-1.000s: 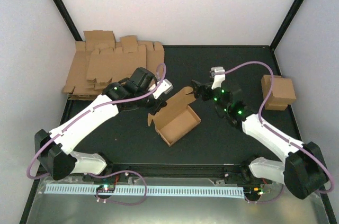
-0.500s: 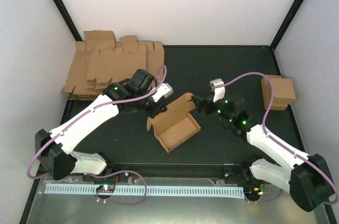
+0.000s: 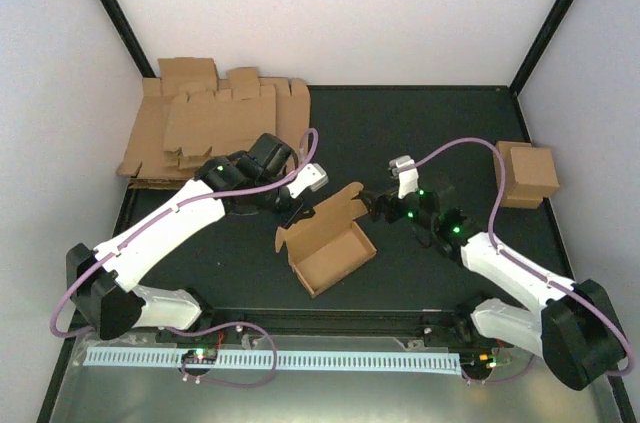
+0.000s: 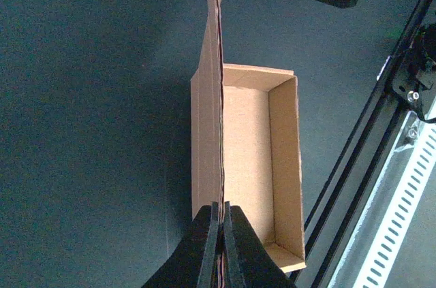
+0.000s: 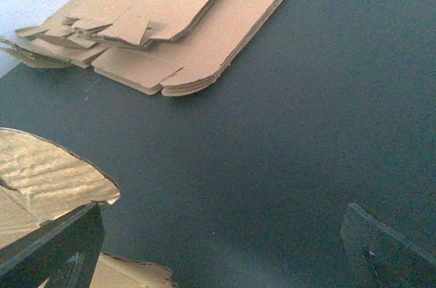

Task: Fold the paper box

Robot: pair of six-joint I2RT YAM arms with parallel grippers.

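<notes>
The paper box (image 3: 335,255) lies on the black mat as an open brown tray with its lid panel standing upright along the far side. My left gripper (image 3: 289,211) is shut on the left end of that lid; in the left wrist view its tips (image 4: 221,212) pinch the lid's edge (image 4: 219,97) beside the tray's floor (image 4: 246,158). My right gripper (image 3: 372,205) stands open at the lid's right end. In the right wrist view a rounded flap (image 5: 48,172) rests above its left finger (image 5: 54,250), and bare mat shows between the fingers.
A pile of flat cardboard blanks (image 3: 215,128) fills the back left corner, seen also from the right wrist as a stack (image 5: 170,29). A closed, folded box (image 3: 527,173) stands at the right edge. The metal rail (image 3: 300,358) runs along the near edge.
Both grippers and the box have shifted toward the near edge and slightly left. The left gripper has stayed shut on the lid and the right has stayed open.
</notes>
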